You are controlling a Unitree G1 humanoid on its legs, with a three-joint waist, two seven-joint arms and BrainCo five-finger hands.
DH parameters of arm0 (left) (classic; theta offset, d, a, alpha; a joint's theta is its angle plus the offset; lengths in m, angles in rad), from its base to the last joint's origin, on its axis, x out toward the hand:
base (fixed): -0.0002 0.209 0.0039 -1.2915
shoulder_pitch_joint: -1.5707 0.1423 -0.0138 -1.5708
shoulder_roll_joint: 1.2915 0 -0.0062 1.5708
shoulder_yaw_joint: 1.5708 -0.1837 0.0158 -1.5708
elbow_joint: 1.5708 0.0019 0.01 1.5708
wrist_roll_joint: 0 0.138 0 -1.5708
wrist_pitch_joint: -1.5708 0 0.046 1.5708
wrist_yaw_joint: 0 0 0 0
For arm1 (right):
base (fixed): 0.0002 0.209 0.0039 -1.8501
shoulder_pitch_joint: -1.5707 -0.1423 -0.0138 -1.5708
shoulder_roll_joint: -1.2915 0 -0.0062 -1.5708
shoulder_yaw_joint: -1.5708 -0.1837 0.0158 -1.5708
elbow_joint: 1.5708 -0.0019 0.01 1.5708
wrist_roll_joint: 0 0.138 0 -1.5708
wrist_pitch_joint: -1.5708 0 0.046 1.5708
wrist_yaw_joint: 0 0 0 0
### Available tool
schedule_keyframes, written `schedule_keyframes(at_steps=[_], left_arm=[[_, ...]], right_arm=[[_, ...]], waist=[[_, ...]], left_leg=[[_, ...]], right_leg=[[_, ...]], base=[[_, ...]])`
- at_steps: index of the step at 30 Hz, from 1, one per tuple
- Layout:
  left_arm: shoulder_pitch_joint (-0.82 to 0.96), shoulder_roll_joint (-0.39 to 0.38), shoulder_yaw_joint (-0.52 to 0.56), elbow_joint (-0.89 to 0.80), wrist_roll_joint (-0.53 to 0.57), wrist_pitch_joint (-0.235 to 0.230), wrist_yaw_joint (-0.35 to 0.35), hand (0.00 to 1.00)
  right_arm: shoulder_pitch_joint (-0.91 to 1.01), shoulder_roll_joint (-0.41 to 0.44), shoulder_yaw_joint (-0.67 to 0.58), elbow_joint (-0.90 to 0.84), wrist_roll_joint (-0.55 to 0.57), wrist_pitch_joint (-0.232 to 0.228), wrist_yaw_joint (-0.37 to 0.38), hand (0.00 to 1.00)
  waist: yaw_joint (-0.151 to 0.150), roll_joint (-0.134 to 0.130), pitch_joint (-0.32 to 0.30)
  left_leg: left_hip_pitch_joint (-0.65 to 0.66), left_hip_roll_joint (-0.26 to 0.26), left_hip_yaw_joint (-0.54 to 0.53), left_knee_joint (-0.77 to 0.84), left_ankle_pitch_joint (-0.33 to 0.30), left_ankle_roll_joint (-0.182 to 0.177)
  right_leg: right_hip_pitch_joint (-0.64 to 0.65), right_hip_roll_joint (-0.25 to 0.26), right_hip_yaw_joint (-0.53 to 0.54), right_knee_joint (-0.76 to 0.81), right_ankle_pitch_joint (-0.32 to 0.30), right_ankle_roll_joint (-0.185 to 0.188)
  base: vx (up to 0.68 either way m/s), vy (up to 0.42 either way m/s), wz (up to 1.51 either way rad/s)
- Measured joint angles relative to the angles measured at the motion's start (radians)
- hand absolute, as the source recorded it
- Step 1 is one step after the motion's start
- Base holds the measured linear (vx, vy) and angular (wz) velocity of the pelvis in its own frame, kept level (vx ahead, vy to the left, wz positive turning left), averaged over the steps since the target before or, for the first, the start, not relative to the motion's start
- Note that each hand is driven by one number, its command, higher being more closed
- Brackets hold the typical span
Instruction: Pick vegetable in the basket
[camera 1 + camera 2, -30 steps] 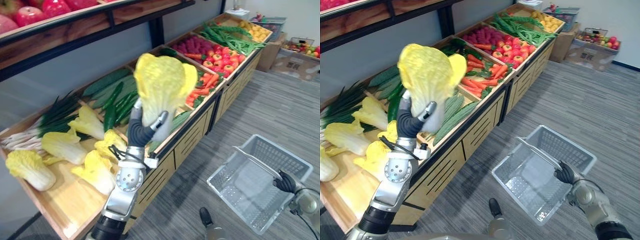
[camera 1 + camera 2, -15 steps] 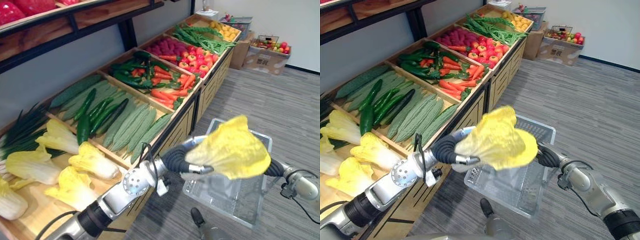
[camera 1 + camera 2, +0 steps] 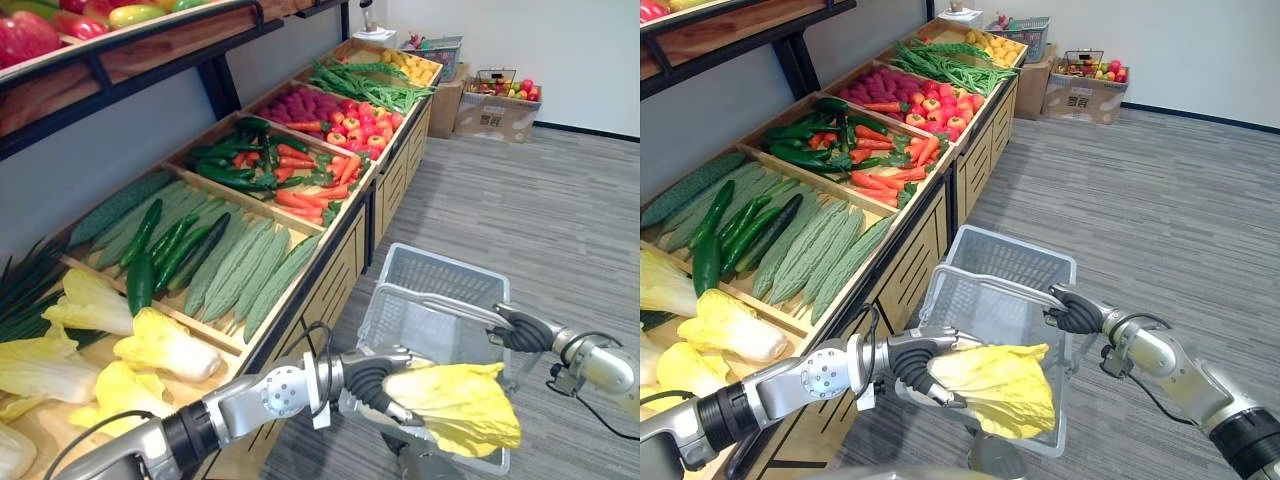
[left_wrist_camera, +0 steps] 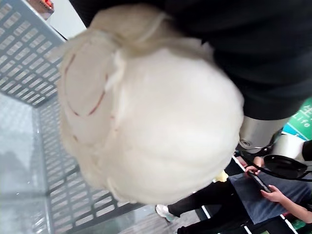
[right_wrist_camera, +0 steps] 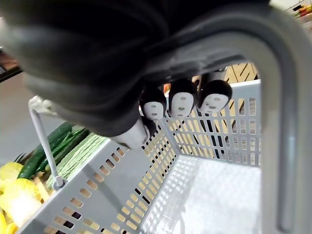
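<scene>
Beside the vegetable stand (image 3: 915, 265), the cabbage (image 3: 995, 385) is held clasped by the left robot hand (image 3: 912, 365), not yet released, at the near rim of the basket (image 3: 1012, 262) gripped by the right robot hand (image 3: 1072, 312).

Stand (image 3: 340, 265), we list: cabbages (image 3: 165, 345), cucumbers (image 3: 150, 225), gourds (image 3: 245, 270), carrots (image 3: 300, 195), possibly tomatoes (image 3: 365, 140), beans (image 3: 365, 90). Floor (image 3: 540, 220): box (image 3: 495, 112) by the far wall.

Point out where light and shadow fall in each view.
Left eye view: even room light on the cabbage in the left hand. Left wrist view: cabbage base brightly lit, basket floor duller. Right wrist view: right hand on the handle in shadow, basket floor bright.
</scene>
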Motion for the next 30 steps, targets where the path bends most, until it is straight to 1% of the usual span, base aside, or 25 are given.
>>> schedule_keyframes(at_steps=[2, 3, 4, 7, 8, 10, 12, 16, 17, 21, 23, 26, 30], left_arm=[[-0.001, -0.011, 0.000, 0.048, 0.035, 0.000, 0.003, 1.00], [-0.005, -0.019, 0.000, 0.075, 0.059, 0.000, 0.006, 1.00], [-0.006, -0.022, 0.000, 0.083, 0.063, 0.000, 0.007, 1.00], [-0.018, -0.065, 0.001, 0.173, 0.118, 0.000, 0.012, 1.00], [-0.028, -0.091, 0.006, 0.222, 0.159, 0.000, 0.021, 1.00], [-0.031, -0.115, 0.014, 0.266, 0.192, 0.001, 0.036, 1.00], [-0.042, -0.160, 0.035, 0.341, 0.251, 0.001, 0.052, 1.00], [-0.069, -0.208, 0.051, 0.427, 0.302, 0.003, 0.086, 1.00], [-0.070, -0.221, 0.063, 0.455, 0.325, 0.003, 0.092, 0.00], [-0.079, -0.267, 0.079, 0.553, 0.376, 0.007, 0.114, 0.00], [-0.107, -0.288, 0.079, 0.602, 0.406, 0.019, 0.128, 0.00], [-0.138, -0.299, 0.080, 0.628, 0.435, 0.023, 0.136, 0.00], [-0.154, -0.304, 0.080, 0.643, 0.442, 0.023, 0.143, 0.00]], right_arm=[[0.000, 0.000, 0.006, -0.022, 0.001, 0.000, 0.014, 1.00], [0.000, 0.000, 0.008, -0.024, 0.018, 0.000, 0.022, 1.00], [0.000, 0.000, 0.007, -0.024, 0.023, 0.000, 0.026, 1.00], [0.000, 0.004, 0.009, -0.036, 0.042, 0.000, 0.033, 1.00], [0.000, 0.004, 0.014, -0.047, 0.050, 0.000, 0.038, 1.00], [0.000, 0.004, 0.028, -0.060, 0.062, 0.000, 0.045, 1.00], [0.000, 0.011, 0.050, -0.070, 0.077, 0.000, 0.055, 1.00], [-0.005, 0.030, 0.061, -0.076, 0.078, 0.000, 0.073, 1.00], [-0.006, 0.037, 0.070, -0.076, 0.079, 0.000, 0.073, 1.00], [-0.006, 0.060, 0.103, -0.076, 0.079, 0.002, 0.076, 1.00], [-0.006, 0.062, 0.109, -0.076, 0.079, 0.003, 0.076, 1.00], [-0.006, 0.062, 0.109, -0.076, 0.100, 0.004, 0.076, 1.00], [-0.006, 0.063, 0.110, -0.075, 0.106, 0.006, 0.076, 1.00]], waist=[[-0.002, 0.001, -0.011], [-0.002, 0.000, -0.017], [-0.002, 0.000, -0.018], [-0.003, -0.006, -0.028], [-0.003, -0.009, -0.030], [-0.006, -0.012, -0.031], [-0.008, -0.015, -0.033], [-0.010, -0.017, -0.032], [-0.015, -0.019, -0.031], [-0.027, -0.022, -0.029], [-0.029, -0.023, -0.026], [-0.031, -0.023, -0.018], [-0.038, -0.023, 0.003]], left_leg=[[0.000, 0.000, 0.000, 0.000, 0.000, 0.000], [0.000, 0.000, 0.000, 0.000, 0.000, 0.000], [0.000, 0.000, 0.000, 0.000, 0.000, 0.000], [-0.001, 0.000, 0.000, 0.000, 0.000, 0.000], [-0.001, -0.001, -0.001, 0.000, 0.000, 0.000], [-0.001, -0.001, -0.001, -0.001, 0.000, 0.000], [-0.001, -0.002, -0.001, -0.002, 0.000, 0.000], [-0.001, -0.004, -0.001, -0.003, 0.000, 0.001], [-0.002, -0.004, -0.001, -0.004, 0.000, 0.001], [-0.004, -0.004, -0.002, -0.006, 0.000, 0.001], [-0.006, -0.007, -0.003, -0.009, 0.000, 0.002], [-0.006, -0.014, -0.006, -0.020, 0.002, 0.003], [-0.016, -0.017, -0.026, -0.023, 0.002, 0.004]], right_leg=[[0.000, 0.000, 0.000, 0.000, 0.000, 0.000], [0.000, 0.000, 0.000, 0.000, 0.000, 0.000], [0.000, 0.000, 0.000, 0.000, 0.000, 0.000], [0.000, 0.000, 0.000, 0.000, 0.000, 0.000], [0.000, -0.001, 0.000, 0.000, 0.000, 0.000], [0.000, -0.001, 0.000, 0.000, 0.000, 0.000], [0.000, -0.001, 0.001, 0.000, 0.000, 0.000], [-0.001, -0.003, 0.001, -0.002, 0.000, 0.000], [-0.001, -0.004, 0.001, -0.005, 0.000, 0.000], [-0.001, -0.005, 0.000, -0.013, 0.000, 0.000], [-0.001, -0.008, -0.001, -0.015, 0.000, 0.000], [0.000, -0.012, -0.004, -0.017, 0.000, 0.000], [0.000, -0.026, -0.019, -0.024, 0.000, 0.000]], base=[[0.00, 0.000, 0.00], [0.00, 0.000, 0.00], [0.00, 0.000, 0.00], [0.00, 0.000, 0.00], [0.00, 0.000, 0.00], [0.00, 0.000, 0.00], [0.00, 0.000, 0.00], [0.00, 0.000, 0.00], [0.00, 0.000, 0.00], [0.00, 0.000, 0.00], [0.00, 0.000, 0.00], [0.00, 0.001, 0.04], [0.00, 0.006, 0.12]])
